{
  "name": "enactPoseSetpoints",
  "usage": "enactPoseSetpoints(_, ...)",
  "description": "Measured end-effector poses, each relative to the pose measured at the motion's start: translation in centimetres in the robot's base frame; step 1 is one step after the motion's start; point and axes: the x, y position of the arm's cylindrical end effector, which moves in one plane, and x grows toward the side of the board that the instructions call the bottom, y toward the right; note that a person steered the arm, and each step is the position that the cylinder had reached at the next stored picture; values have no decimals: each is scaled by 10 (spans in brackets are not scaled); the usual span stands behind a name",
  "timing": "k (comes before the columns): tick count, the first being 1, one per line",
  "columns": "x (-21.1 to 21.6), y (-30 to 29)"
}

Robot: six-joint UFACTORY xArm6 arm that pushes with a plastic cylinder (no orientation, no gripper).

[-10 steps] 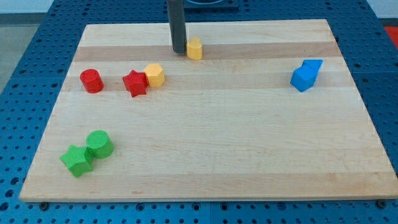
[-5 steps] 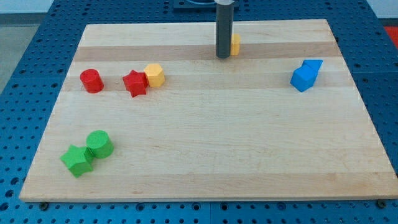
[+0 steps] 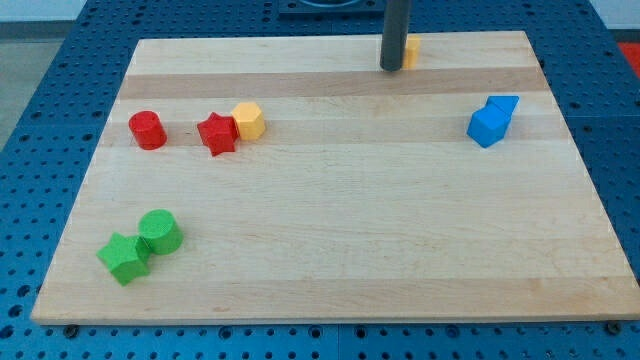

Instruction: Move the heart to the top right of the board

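The yellow heart [image 3: 411,51] lies near the board's top edge, right of centre, mostly hidden behind my rod. My tip [image 3: 391,68] rests on the board right against the heart's left side, a little toward the view's bottom. The heart is the small yellow block; only its right part shows.
A yellow hexagon [image 3: 248,120] touches a red star [image 3: 216,133], with a red cylinder [image 3: 147,130] to their left. Two blue blocks [image 3: 491,120] sit together at the right. A green cylinder [image 3: 159,231] and green star [image 3: 124,258] sit at the bottom left of the wooden board [image 3: 330,200].
My tip has moved to the view's right and slightly up, pushing the yellow heart along the top of the board from left of centre to right of centre. The other blocks have not moved.
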Motion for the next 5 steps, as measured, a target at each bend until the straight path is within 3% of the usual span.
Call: enactPoseSetpoints(5, -53, 3)
